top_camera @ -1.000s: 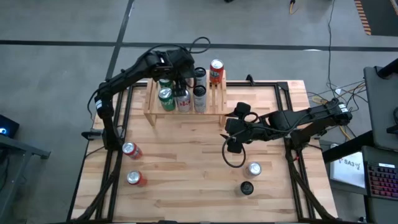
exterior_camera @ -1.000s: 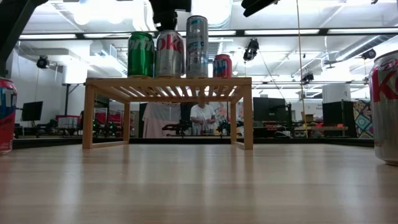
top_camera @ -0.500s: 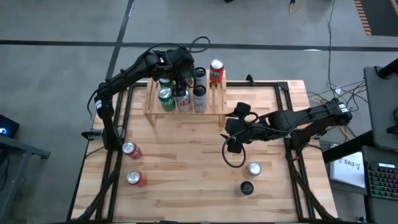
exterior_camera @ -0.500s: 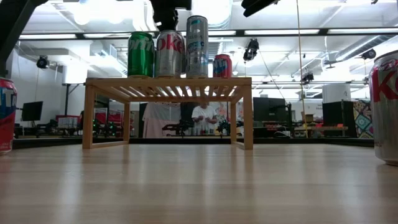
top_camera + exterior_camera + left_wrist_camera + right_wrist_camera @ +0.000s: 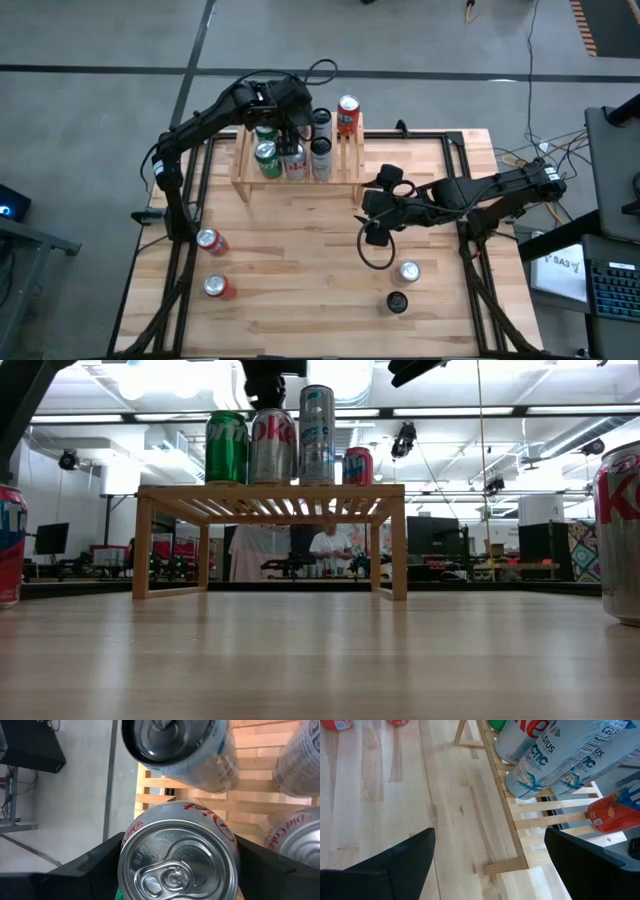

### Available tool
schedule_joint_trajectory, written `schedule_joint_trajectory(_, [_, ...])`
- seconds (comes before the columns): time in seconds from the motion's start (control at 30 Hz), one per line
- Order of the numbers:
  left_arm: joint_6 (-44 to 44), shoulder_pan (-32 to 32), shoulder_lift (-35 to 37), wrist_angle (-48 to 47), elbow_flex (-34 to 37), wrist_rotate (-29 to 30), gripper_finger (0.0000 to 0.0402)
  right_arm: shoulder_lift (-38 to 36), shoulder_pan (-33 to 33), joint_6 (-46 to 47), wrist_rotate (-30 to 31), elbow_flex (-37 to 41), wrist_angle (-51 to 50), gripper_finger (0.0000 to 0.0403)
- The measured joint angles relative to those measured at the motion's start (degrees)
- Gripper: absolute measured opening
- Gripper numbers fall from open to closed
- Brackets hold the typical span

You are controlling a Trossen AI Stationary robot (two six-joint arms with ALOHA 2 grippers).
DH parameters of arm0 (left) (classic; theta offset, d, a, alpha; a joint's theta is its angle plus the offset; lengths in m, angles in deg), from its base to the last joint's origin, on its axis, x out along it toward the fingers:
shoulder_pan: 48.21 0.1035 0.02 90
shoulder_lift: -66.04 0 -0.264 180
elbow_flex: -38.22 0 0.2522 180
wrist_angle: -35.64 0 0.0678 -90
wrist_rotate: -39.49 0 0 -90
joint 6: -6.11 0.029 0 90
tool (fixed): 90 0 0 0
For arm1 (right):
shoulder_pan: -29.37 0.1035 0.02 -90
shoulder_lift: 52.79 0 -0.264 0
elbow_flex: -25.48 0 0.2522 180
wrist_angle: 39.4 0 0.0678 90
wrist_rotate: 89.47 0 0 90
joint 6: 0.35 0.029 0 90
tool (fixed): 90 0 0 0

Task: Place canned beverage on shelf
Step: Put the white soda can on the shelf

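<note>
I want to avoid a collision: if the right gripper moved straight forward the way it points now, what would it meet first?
Probably the shelf: the open right gripper points at its front rail, with bare table between. The tall pale cans stand just behind that rail. Depth is hard to judge.

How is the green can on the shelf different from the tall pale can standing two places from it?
In the low view, the green can is shorter than the tall pale can. The green can stands at the row's end; the tall pale can stands beyond the Diet Coke can. Both stand upright on the shelf.
</note>
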Motion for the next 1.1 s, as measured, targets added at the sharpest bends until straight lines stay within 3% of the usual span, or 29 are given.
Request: schedule_joint_trajectory(1.1, [-0.85, 0.17, -0.55, -1.62, 0.32, -2.82, 0.0293, 0.00, 0.00, 0.44, 0.00, 0.00, 0.00, 0.0364])
